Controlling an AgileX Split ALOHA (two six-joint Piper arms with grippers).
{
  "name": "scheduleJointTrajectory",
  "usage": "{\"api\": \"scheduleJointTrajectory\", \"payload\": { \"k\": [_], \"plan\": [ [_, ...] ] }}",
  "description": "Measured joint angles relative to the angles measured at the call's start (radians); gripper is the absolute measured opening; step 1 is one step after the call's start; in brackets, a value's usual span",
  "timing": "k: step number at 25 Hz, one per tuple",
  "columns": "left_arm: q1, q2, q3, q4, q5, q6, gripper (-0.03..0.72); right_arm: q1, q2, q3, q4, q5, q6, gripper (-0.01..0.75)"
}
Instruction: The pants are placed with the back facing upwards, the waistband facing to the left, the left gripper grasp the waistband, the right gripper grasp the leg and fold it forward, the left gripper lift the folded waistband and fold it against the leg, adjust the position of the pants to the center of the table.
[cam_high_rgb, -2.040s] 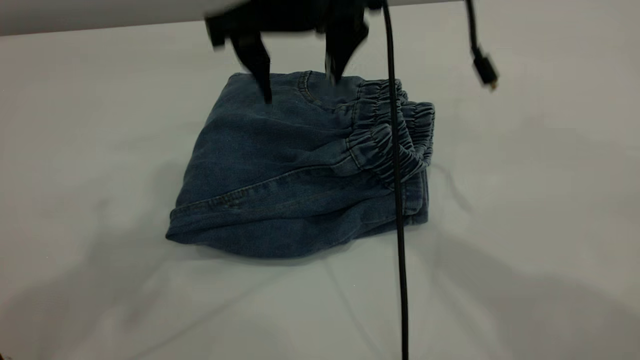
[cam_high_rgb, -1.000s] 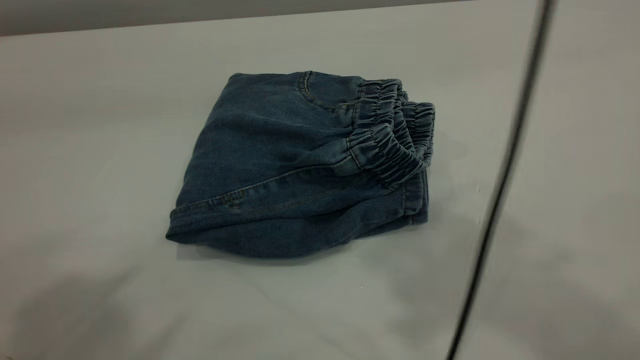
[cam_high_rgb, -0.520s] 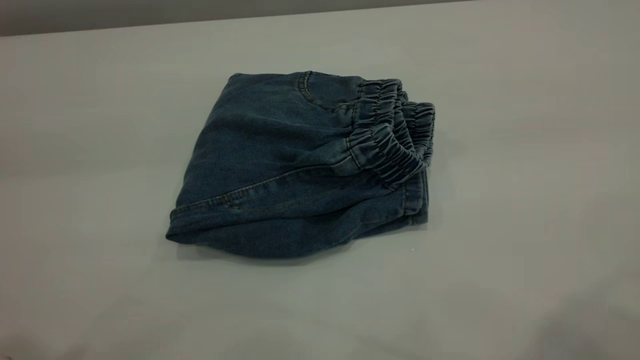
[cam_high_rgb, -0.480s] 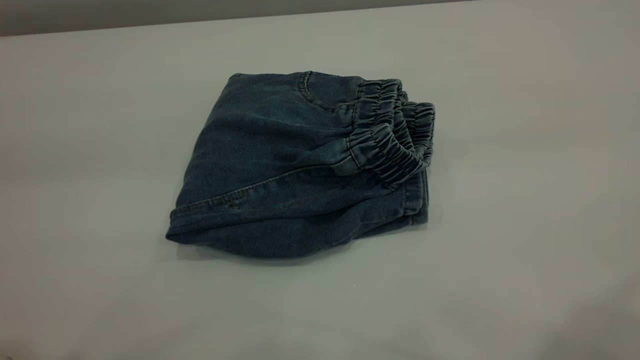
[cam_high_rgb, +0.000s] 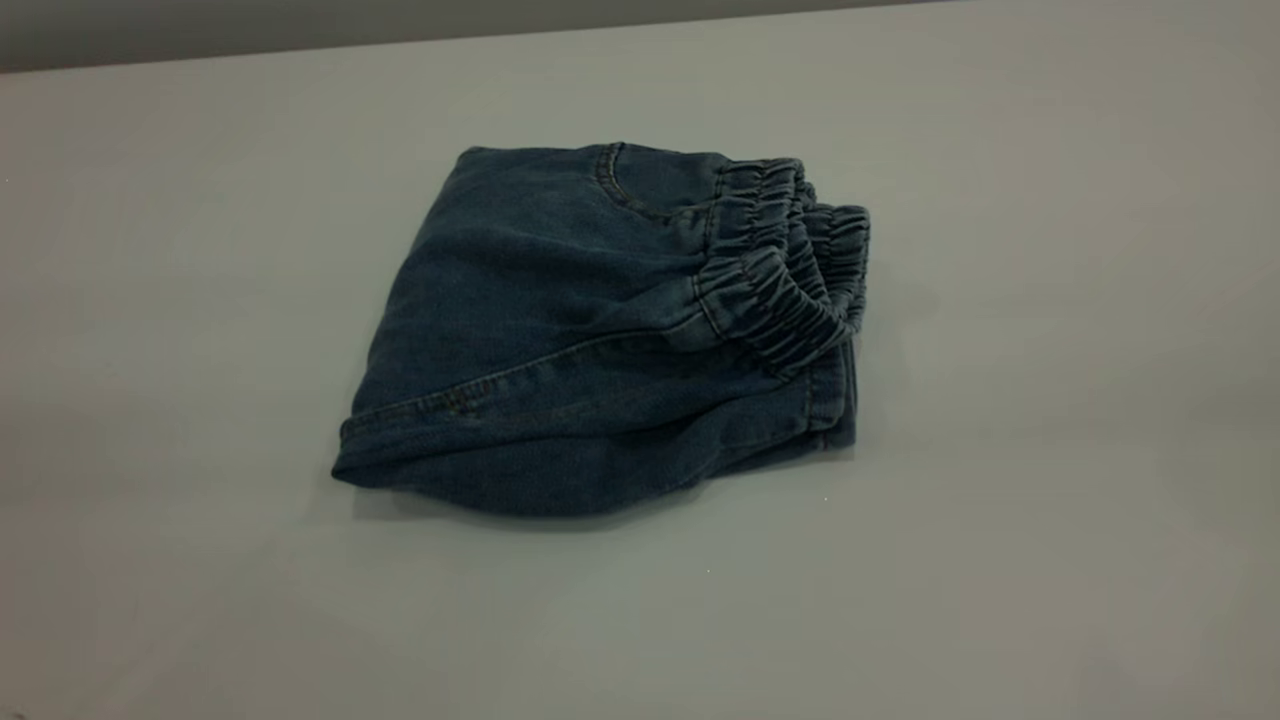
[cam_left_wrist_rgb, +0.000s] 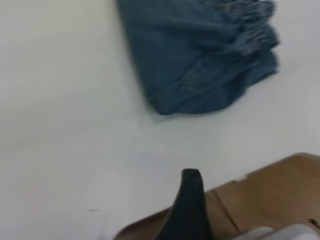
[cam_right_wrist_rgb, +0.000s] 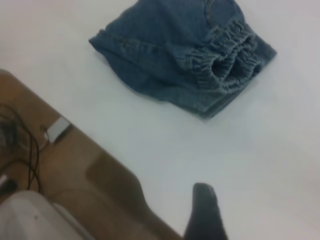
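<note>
Both my arms and the dangling cable gone from above, folded pants (cam_high_rgb: 600, 330) unmoved mid-worktop (cam_high_rgb: 1050, 400), waistband (cam_high_rgb: 790, 280) rightward, left gripper (cam_left_wrist_rgb: 190, 200) and right gripper (cam_right_wrist_rgb: 205, 210) pulled back, jaws' state unclear.

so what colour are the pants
Dark blue denim pants; clearest in the exterior view.

From the exterior camera I see neither arm at all. My left wrist camera shows only one dark finger (cam_left_wrist_rgb: 189, 210) of the left gripper, cut off by the frame edge, so I cannot tell its opening. The right wrist camera likewise gives me a single dark finger (cam_right_wrist_rgb: 206, 212). The folded blue denim pants (cam_left_wrist_rgb: 200, 55) are blurred in the left wrist view and clipped at the frame edge; their inner layers are hidden under the fold.
</note>
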Motion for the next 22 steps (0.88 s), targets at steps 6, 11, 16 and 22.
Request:
{"api": "scheduleJointTrajectory", "payload": {
  "k": [6, 11, 16, 22],
  "plan": [
    [0.0, -0.054, 0.016, 0.064, -0.003, 0.001, 0.581, 0.0, -0.087, 0.1, 0.0, -0.017, 0.001, 0.442],
    [0.0, -0.064, 0.084, 0.095, -0.055, 0.005, 0.581, 0.0, -0.116, 0.184, -0.005, -0.084, 0.001, 0.442],
    [0.0, -0.064, 0.169, 0.095, -0.074, 0.006, 0.581, -0.001, -0.116, 0.211, 0.0, -0.106, 0.001, 0.442],
    [0.0, -0.064, 0.214, 0.093, -0.115, 0.007, 0.581, -0.001, -0.115, 0.228, 0.029, -0.024, 0.001, 0.442]
  ]
}}
